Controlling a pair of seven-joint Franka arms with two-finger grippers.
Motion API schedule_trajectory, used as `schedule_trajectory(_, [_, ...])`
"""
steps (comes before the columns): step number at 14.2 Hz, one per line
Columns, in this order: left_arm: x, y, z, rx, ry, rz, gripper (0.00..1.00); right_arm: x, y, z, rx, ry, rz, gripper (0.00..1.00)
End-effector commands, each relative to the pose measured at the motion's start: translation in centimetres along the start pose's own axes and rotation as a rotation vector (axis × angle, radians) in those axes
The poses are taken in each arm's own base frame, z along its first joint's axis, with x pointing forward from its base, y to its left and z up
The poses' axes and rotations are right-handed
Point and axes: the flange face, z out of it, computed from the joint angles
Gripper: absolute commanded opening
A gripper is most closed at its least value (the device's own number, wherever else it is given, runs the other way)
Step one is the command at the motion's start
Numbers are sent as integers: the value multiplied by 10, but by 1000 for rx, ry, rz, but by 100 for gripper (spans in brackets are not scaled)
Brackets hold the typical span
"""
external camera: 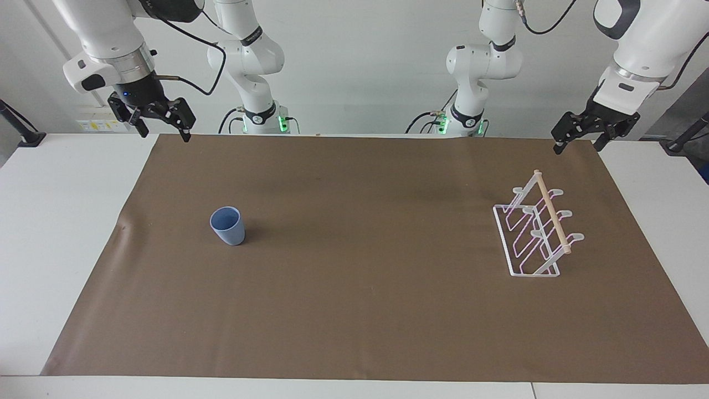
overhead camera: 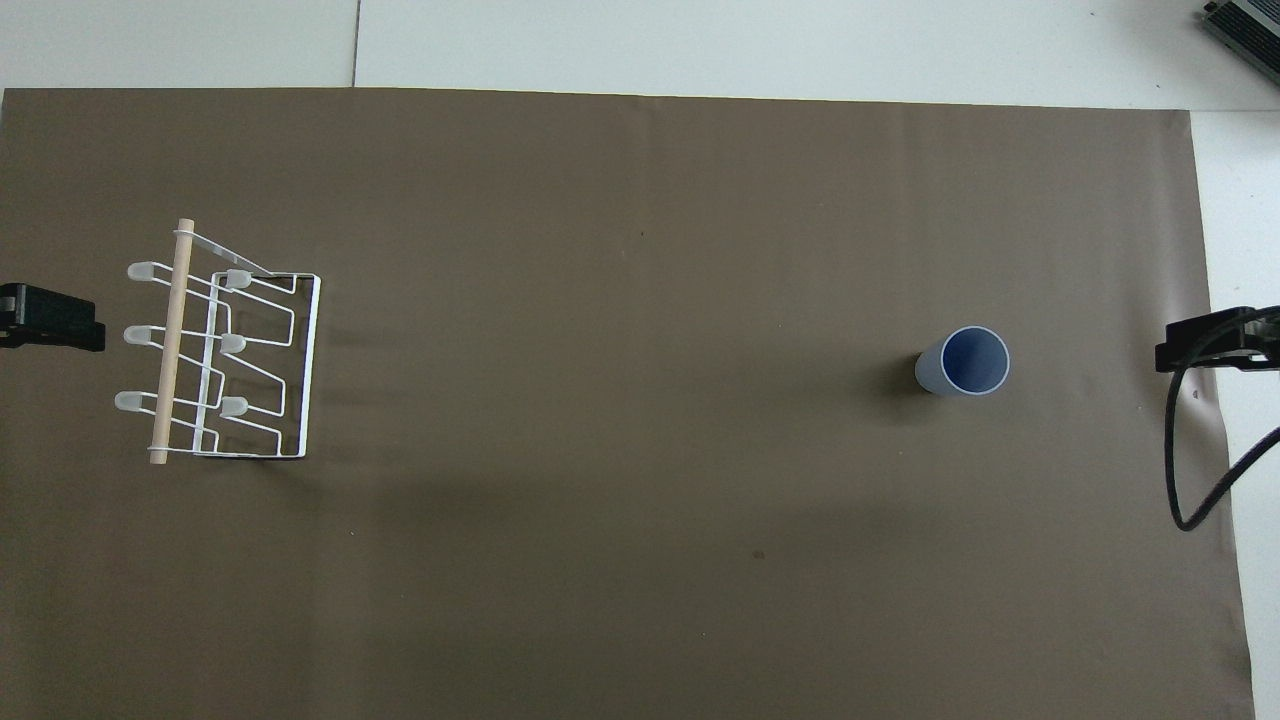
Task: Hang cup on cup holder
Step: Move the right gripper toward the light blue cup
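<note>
The cup [external camera: 227,225] stands upright, mouth up, left of centre in the facing view, on the brown mat [external camera: 354,310] toward the right arm's end of the table. The cup holder [external camera: 536,230] sits well apart from it at the right of that view, toward the left arm's end, its wooden rod [external camera: 551,212] running along the top and its prongs bare. Nothing is hung yet; the task looks unstarted.

The right gripper [external camera: 162,125] hangs at the upper left of the facing view, over the middle of the mat's left end, fingers spread and holding nothing. The left gripper [external camera: 576,139] hangs at the upper right, over the middle of the mat's right end by the holder, likewise spread and empty.

The risks are all ahead. The cup is light, handleless and tapered, so a pinch placed off-centre could tip it or let it slide out of the fingers. It must also be turned mouth down to sit over a prong (a turn that invites slipping). The holder is a light wire frame, and a cup pushed against a prong at the wrong angle could shove or topple it. A handover between the arms would add another chance to drop the cup.
</note>
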Motion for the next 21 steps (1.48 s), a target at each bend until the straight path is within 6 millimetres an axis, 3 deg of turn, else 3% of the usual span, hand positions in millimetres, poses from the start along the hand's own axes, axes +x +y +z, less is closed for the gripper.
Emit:
schedule_trajectory(1, [-8, -1, 0, 8, 3, -9, 100, -11, -2, 1, 14, 6, -16, 100])
schedule_trajectory(21, [-8, -1, 0, 8, 3, -11, 100, -16, -6, 5, 9, 1, -36, 100])
